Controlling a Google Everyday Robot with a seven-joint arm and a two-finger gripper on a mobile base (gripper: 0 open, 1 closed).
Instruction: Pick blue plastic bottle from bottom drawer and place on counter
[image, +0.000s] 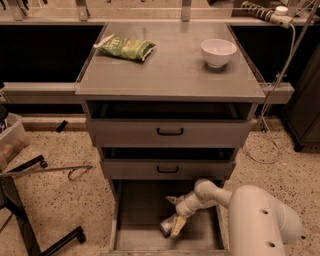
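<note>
Two fingers (178, 225) of the gripper (174, 213) stand spread apart down inside the bottom drawer (136, 216), one pointing toward the far end and the pale yellowish one reaching toward the near edge. The blue plastic bottle (166, 227) lies on its side on the drawer floor, touching the tip of the near finger on its left and not held between the two. Any print on its label cannot be read.

The gripper hangs from a white arm (262, 222) that comes in from the near right corner and bends over the drawer's right wall. The drawer is pulled out toward the near side, and above it two upper drawers (170, 133) with black handles sit closed or nearly so.

On the counter (175, 75) above, a green snack bag (125, 48) lies at the far left and a white bowl (218, 52) stands at the far right, well apart. The bag's lettering is too small to make out.
</note>
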